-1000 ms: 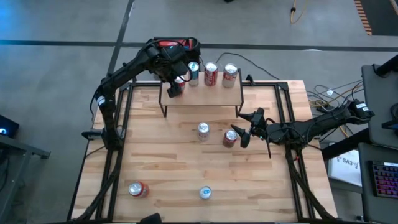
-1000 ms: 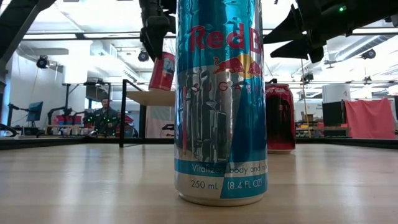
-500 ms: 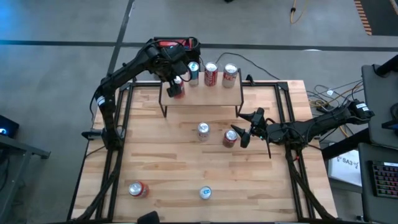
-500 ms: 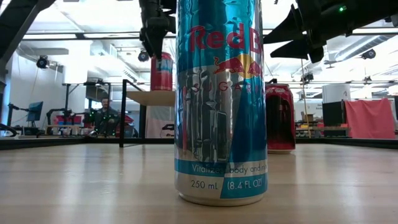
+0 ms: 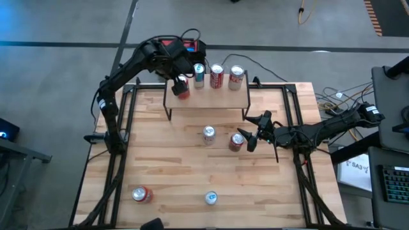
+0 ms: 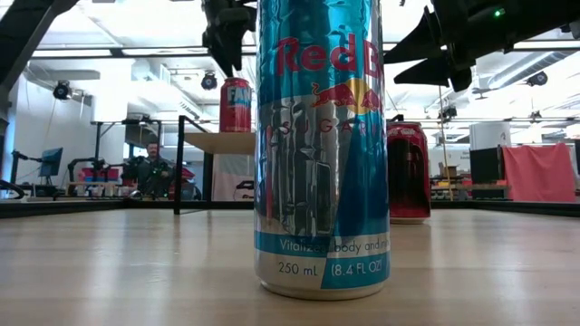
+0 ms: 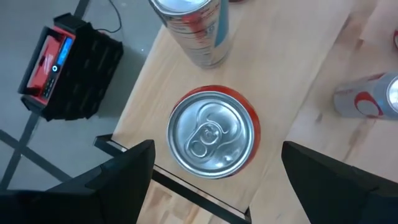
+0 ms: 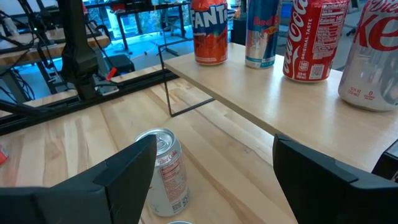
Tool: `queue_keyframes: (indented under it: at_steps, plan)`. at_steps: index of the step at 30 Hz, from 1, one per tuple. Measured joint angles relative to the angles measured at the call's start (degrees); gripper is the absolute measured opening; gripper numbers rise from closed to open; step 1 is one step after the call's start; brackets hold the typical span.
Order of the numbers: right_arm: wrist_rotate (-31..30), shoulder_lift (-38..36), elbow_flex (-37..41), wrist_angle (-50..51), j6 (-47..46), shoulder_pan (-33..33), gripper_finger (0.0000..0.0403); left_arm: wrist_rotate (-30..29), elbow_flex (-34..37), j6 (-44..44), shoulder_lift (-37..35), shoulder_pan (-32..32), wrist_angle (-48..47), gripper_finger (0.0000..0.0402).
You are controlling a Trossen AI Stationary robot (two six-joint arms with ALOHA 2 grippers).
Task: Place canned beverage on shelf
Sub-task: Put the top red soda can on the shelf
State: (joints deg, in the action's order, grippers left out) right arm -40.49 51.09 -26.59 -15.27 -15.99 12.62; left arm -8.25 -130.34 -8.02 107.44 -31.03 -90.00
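Orange cylindrical Fanta can (image 7: 212,134) stands on the pale wooden shelf (image 7: 286,81) beneath the released left gripper (image 7: 214,180).

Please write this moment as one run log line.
left gripper: open, above Fanta can | Fanta can: upright on shelf | right gripper: beside can on table

The Fanta can (image 5: 183,89), tilted in the left gripper (image 5: 178,75) earlier, now stands upright on the shelf (image 5: 208,98) at upper centre-left, with the gripper risen clear above it.
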Motion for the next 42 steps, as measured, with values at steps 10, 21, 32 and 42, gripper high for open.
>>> queue_keyframes:
  at_steps: [10, 21, 32, 42]
  plan:
    - [0.0, 0.0, 0.0, 0.0, 0.0, -0.02, 0.0299, 1.42, 0.15, -0.12, 1.16, -0.28, -0.02, 0.0333]
    - [0.01, 0.0, 0.01, 0.0, 0.0, 0.0, 0.0299, 1.27, 0.2, 0.23, 3.13, -1.38, -0.02, 0.033]
    - [0.0, 0.0, 0.0, 0.0, 0.0, -0.02, 0.0299, 1.31, 0.17, 0.89, 3.37, -1.5, 0.16, 0.0231]
    - [0.0, 0.0, 0.0, 0.0, 0.0, -0.01, 0.0299, 1.74, 0.09, -2.04, 3.28, -1.48, 0.18, 0.0234]
